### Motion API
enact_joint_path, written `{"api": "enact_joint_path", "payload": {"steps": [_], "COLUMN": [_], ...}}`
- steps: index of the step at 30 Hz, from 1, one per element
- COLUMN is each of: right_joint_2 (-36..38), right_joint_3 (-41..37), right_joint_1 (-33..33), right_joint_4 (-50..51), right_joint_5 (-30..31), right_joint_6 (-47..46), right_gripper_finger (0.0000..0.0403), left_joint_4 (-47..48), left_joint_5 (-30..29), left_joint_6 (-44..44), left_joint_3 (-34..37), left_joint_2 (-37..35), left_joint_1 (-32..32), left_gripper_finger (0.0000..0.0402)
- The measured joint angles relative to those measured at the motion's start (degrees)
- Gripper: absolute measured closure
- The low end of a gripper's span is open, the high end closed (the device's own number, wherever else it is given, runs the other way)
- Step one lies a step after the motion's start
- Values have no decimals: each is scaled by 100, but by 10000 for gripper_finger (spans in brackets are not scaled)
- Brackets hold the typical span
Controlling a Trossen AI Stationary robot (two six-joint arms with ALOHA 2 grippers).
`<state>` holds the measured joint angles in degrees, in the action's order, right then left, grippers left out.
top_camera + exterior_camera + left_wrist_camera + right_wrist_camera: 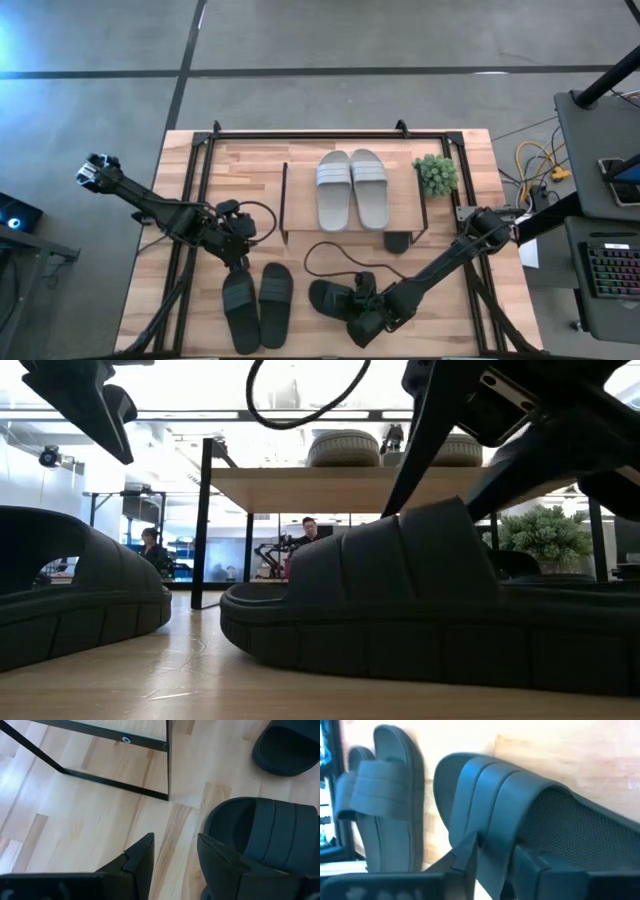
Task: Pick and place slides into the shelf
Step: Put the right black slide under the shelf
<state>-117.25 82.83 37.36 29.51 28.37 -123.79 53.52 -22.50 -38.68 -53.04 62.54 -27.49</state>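
In the high view, the grey-white pair [352, 188] is seen on the shelf [300, 236], and a black pair [257, 304] lies on the surface [180, 215] below the left gripper [236, 260].

In the left wrist view, that gripper's fingers [139, 861] are seen spread, holding nothing.

In the right wrist view, the right gripper [492, 857] is closing around the strap of a black slide [520, 820].

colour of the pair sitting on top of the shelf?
Light grey-white pair on the shelf; clearest in the high view.
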Motion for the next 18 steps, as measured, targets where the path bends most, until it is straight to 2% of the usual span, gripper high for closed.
{"api": "enact_joint_path", "payload": {"steps": [6,12,18], "right_joint_2": [0,2,4], "right_joint_3": [3,381,1131], "right_joint_1": [13,62,46], "right_joint_4": [223,1564,3725], "right_joint_5": [491,482,462], "right_joint_6": [-479,-819,-828], "right_gripper_finger": [386,390,390], "left_joint_4": [2,4,4], "left_joint_5": [0,0,0], "left_joint_6": [2,3,4], "left_joint_3": [0,0,0], "left_joint_2": [0,0,0], "left_joint_1": [0,0,0], "left_gripper_finger": [267,267,267]}}
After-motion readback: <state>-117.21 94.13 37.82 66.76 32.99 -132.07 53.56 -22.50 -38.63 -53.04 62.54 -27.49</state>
